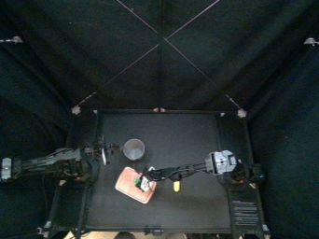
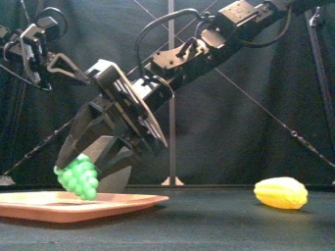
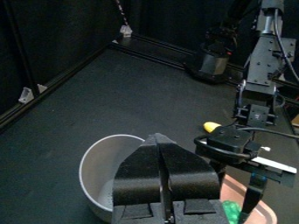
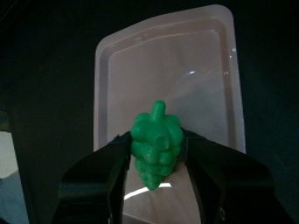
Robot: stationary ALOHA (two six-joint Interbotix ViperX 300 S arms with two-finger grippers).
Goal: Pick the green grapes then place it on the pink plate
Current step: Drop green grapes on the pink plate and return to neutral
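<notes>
- Black table (image 1: 187,131) inside a black-curtained booth; both arms are over its front half.
- Right gripper (image 2: 92,165) reaches past the middle to the left side and tilts down over the pink plate (image 2: 131,201).
- Its jaws are partly open and clamp the green grapes (image 2: 78,178) from both sides; the wrist view shows the bunch squeezed between them.
- The grapes hang low over the plate's middle, inside its rim; cannot tell if they touch the plate.
- Left gripper (image 3: 162,144) is off at the left side of the table, jaws pressed together with nothing between them.
- Grey cup (image 1: 133,148) stands upright behind the plate, just beside the left gripper.
- Yellow toy fruit (image 2: 280,192) lies on the table to the right of the plate, apart from it.
</notes>
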